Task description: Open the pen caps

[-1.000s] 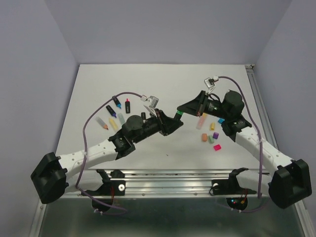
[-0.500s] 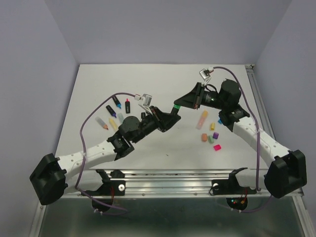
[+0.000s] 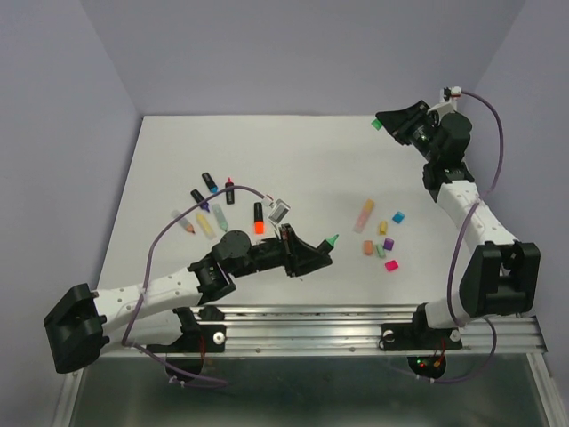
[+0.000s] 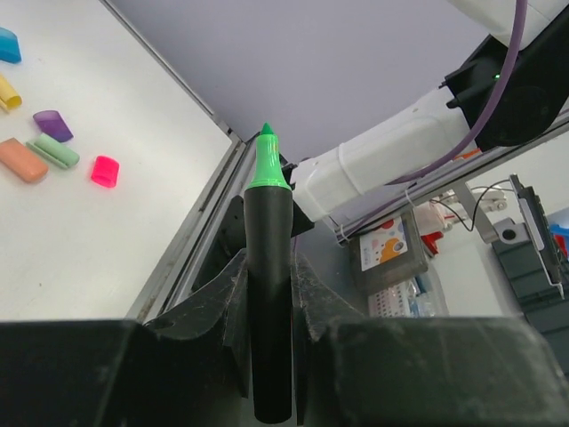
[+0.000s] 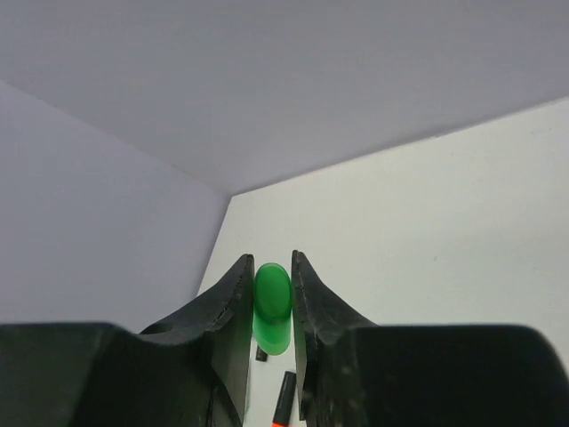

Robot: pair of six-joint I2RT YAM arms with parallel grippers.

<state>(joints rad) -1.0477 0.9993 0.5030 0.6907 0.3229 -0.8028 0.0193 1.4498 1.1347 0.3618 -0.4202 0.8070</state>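
Just inside the near edge of the desk, the left fingers pinch a black pen by its barrel, one finger on each side. Its bare green tip juts out past them. Beyond the desk edge a box carries a label too small to read.

Right of centre lie loose pen caps, apart from both arms. The pink cap is nearest, then the light green cap, orange cap, purple cap, yellow cap, cyan cap and a peach pen with its cap still on.

Left of centre sits a cluster of uncapped pens, with an orange-tipped pen beside it.

At the far right corner, the right fingers are pressed onto the green cap, gripped between them, well apart from the black pen.
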